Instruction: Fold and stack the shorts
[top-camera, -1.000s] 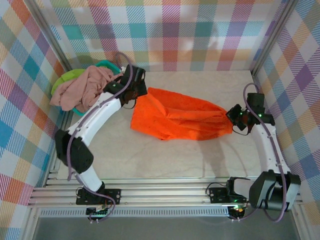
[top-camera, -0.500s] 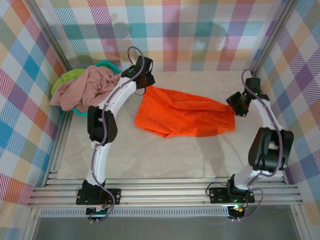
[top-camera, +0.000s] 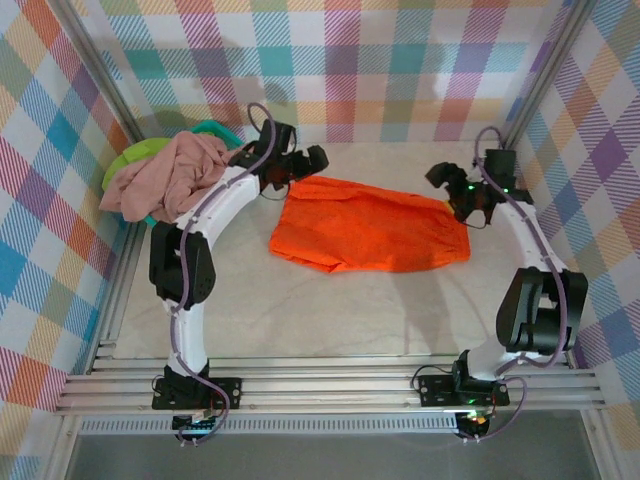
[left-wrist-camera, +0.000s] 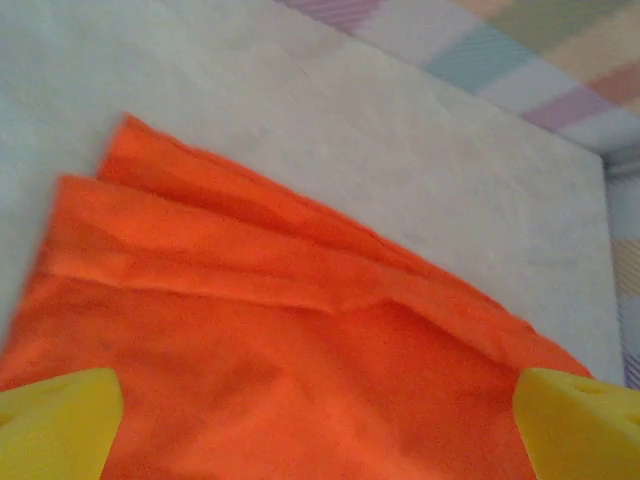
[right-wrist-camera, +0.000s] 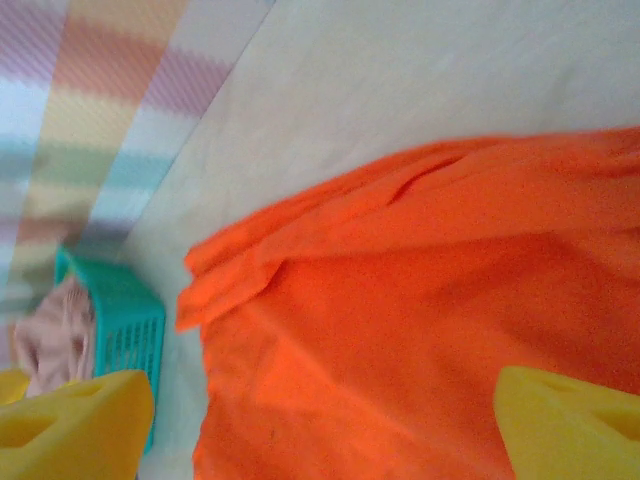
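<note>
The orange shorts (top-camera: 370, 237) lie spread flat across the middle of the table, and show again in both wrist views (left-wrist-camera: 300, 340) (right-wrist-camera: 420, 320). My left gripper (top-camera: 308, 160) hovers over their far left corner, open, its yellow fingertips (left-wrist-camera: 55, 420) wide apart with nothing between them. Over the far right corner my right gripper (top-camera: 438, 174) is open too, fingertips (right-wrist-camera: 570, 420) spread above the cloth. The pink shorts (top-camera: 165, 177) are heaped on the teal basket, with the green shorts (top-camera: 132, 157) under them.
The teal mesh basket (top-camera: 215, 129) stands in the far left corner, and its side is in the right wrist view (right-wrist-camera: 125, 325). Plaid walls close in the table at the back and both sides. Bare tabletop lies in front of the orange shorts.
Both grippers went from shut on the ends of the orange shorts to open. The shorts have settled flat and a little further back.
</note>
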